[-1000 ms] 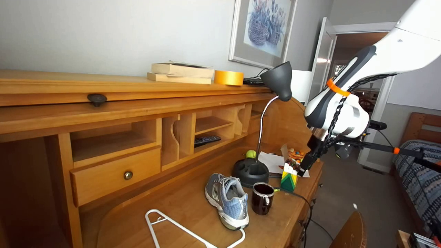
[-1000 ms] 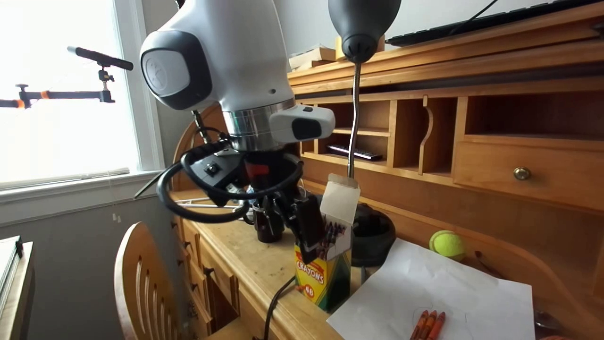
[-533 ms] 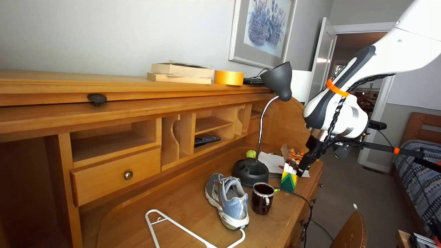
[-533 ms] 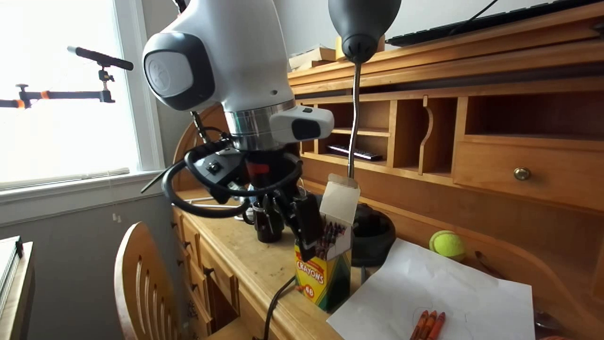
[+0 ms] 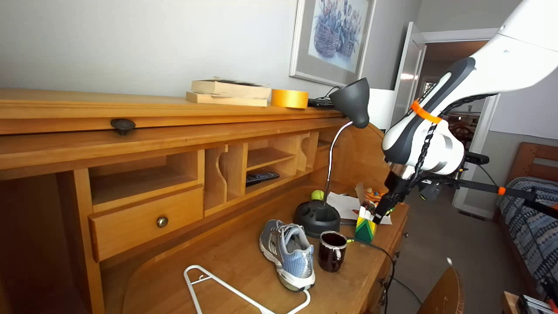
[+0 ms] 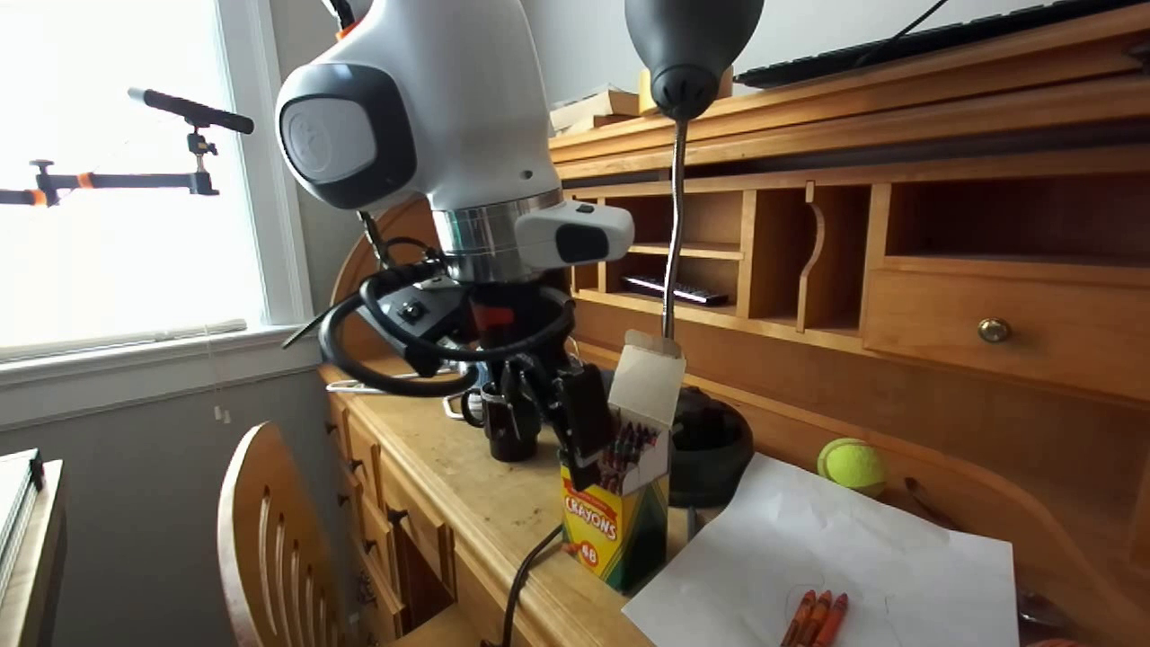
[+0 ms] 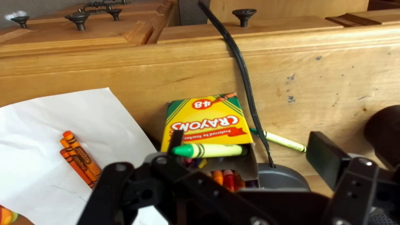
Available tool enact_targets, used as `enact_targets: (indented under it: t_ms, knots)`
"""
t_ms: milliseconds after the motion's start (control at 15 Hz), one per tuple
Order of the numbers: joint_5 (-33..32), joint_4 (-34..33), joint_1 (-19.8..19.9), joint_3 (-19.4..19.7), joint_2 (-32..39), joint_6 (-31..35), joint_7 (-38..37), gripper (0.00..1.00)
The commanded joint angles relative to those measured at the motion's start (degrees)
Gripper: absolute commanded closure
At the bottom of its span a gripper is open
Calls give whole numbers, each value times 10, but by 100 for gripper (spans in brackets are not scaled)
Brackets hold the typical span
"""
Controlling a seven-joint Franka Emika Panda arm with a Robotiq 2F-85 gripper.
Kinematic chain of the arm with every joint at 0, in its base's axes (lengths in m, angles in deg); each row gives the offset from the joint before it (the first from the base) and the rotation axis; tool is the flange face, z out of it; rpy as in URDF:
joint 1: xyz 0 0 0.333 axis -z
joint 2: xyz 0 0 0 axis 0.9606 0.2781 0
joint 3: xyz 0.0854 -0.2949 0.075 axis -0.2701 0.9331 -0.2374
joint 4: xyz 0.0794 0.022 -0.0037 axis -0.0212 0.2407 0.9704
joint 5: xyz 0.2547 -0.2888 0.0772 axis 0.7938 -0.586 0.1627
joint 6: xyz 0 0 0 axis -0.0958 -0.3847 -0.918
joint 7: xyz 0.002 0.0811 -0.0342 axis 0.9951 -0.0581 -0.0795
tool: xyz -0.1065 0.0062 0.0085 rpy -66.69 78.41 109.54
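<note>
One green crayon [image 7: 218, 150] lies across the mouth of the box [image 7: 207, 123], which stands upright near the front edge of the worktop [image 7: 328, 90], by the corner where the paper [image 6: 898, 539] is. The crayon's length runs the same way the jaws close, so in our judgement they would press its ends rather than its barrel; we'd do better to turn them a quarter before any pinch. We should lift before shifting sideways — a nudge could roll the crayon off or tip the box — and stay clear of the raised flap [image 6: 649, 377].

The jaws stand wide apart above the box, gripping nothing we can make out. One side overlaps the crayon's tip in the wrist view; whether they touch, we cannot tell. The other side shows between the mug [image 7: 386, 134] and a second crayon [image 7: 282, 141], which lies on the worktop, crossed by the cable [image 7: 242, 68].
</note>
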Motion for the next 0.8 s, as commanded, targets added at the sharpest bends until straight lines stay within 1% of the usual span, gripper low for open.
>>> enact_targets:
  t_ms: [0, 267, 400, 467, 733]
  knots:
    - [-39, 6, -13, 21, -7, -12, -40, 0]
    - [-103, 14, -28, 50, -10, -19, -92, 0]
    - [-140, 22, -41, 67, -15, -18, -121, 0]
    - [-184, 27, -6, 36, -22, -13, -155, 0]
    - [-258, 28, 2, 29, -34, -17, -221, 0]
